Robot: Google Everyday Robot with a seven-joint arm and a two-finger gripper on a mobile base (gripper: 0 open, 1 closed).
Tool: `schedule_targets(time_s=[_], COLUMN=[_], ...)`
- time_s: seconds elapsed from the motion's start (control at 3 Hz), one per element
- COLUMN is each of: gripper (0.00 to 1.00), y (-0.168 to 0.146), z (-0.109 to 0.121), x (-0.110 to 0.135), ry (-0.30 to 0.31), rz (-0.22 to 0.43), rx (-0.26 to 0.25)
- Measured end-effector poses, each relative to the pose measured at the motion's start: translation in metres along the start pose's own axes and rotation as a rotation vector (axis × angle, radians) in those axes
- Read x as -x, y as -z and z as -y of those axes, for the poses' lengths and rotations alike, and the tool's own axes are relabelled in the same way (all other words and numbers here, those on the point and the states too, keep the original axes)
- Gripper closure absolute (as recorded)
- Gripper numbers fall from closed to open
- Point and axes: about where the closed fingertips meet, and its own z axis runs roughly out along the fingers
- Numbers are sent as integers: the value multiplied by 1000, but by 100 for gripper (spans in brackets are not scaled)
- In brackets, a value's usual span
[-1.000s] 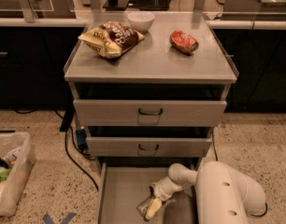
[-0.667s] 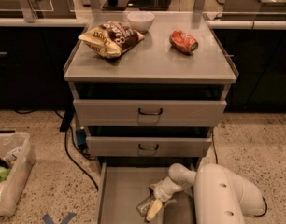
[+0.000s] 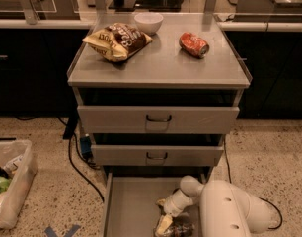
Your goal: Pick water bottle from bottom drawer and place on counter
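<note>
The bottom drawer [image 3: 131, 206] is pulled open at the foot of the cabinet. The water bottle [image 3: 180, 229] lies on its side on the drawer floor, near the front and right of centre, partly cut off by the frame's lower edge. My gripper [image 3: 164, 224] reaches down into the drawer from the white arm [image 3: 230, 211] on the right. It sits at the bottle's left end, touching or nearly touching it. The counter [image 3: 161, 63] is the grey steel top of the cabinet, above.
On the counter lie a chip bag [image 3: 116, 41], a white bowl [image 3: 148, 22] and a crushed red soda can [image 3: 194, 44]. Two upper drawers [image 3: 158, 118] with dark handles stand slightly open. A bin [image 3: 10, 181] and a black cable [image 3: 77, 167] are on the floor at left.
My gripper has sunk slightly lower toward the bottle. The bottle has shifted to the right, and the things on the counter have not moved.
</note>
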Motion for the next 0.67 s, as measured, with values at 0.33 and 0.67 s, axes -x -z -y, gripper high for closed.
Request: schedule_targets(time_s=[0.33, 0.67], gripper=[43, 38], y=[0, 0], z=[0, 0], x=[0, 0], ry=[0, 0], rz=[0, 0], rx=[0, 0])
